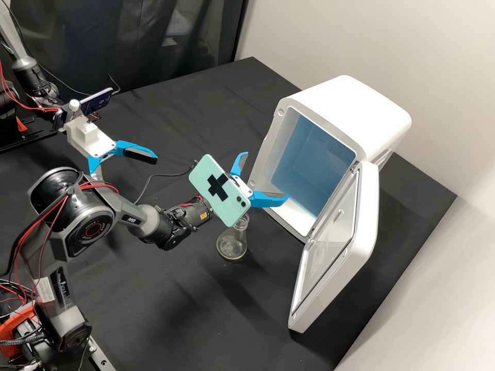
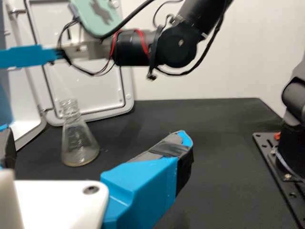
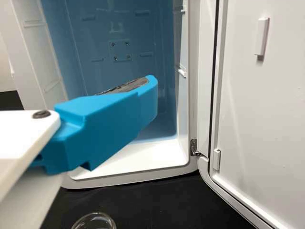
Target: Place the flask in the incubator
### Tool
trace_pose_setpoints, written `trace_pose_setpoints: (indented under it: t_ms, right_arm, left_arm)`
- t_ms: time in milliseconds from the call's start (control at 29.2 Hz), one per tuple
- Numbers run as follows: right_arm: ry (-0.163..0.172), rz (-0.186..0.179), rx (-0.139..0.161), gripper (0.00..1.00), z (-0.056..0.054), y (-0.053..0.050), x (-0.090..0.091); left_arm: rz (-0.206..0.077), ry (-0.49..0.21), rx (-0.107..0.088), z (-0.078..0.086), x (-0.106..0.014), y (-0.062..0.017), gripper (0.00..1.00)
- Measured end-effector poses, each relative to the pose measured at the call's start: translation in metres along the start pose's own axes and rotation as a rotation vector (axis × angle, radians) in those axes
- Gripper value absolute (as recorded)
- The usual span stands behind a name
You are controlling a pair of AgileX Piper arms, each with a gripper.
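The incubator point(image 1: 340, 113) door is open, so grasping comes next. The flask point(image 1: 233, 242) stands upright mid-desk point(image 1: 180, 288), before that opening and not yet held. The right pincer point(image 1: 267, 175) hangs wide above it and likely must drop and close round the neck. The left pincer point(image 1: 126, 165) is wide near the desk's left edge.

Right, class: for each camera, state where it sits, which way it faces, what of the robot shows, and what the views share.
High view: fixed off the arms, looking down on the bench; both arms show.
Left wrist view: on the left arm, facing the flask and incubator door; own jaws, right arm.
Right wrist view: on the right arm, facing into the open incubator; own jaws.
Shared: all show flask and incubator.
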Motion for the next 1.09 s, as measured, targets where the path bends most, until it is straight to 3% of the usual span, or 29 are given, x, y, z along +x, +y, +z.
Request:
trace_pose_setpoints:
  t_ms: [103, 308, 547, 753, 1095]
  right_arm:
    - [0.0, 0.0, 0.0, 1.0, 0.0, 0.0, 0.0]
    - [0.0, 0.0, 0.0, 1.0, 0.0, 0.0, 0.0]
    - [0.0, 0.0, 0.0, 1.0, 0.0, 0.0, 0.0]
    - [0.0, 0.0, 0.0, 1.0, 0.0, 0.0, 0.0]
    - [0.001, 0.001, 0.003, 1.0, 0.0, 0.0, 0.0]
  left_arm:
    - [0.002, 0.006, 0.003, -0.004, -0.006, -0.0013, 1.0]
    - [0.026, 0.03, -0.004, -0.013, -0.011, -0.0002, 1.0]
    - [0.056, 0.06, 0.002, -0.026, -0.015, 0.0015, 1.0]
    - [0.036, 0.092, 0.005, -0.039, -0.019, -0.0035, 1.0]
    - [0.036, 0.136, -0.003, -0.049, -0.021, -0.0041, 1.0]
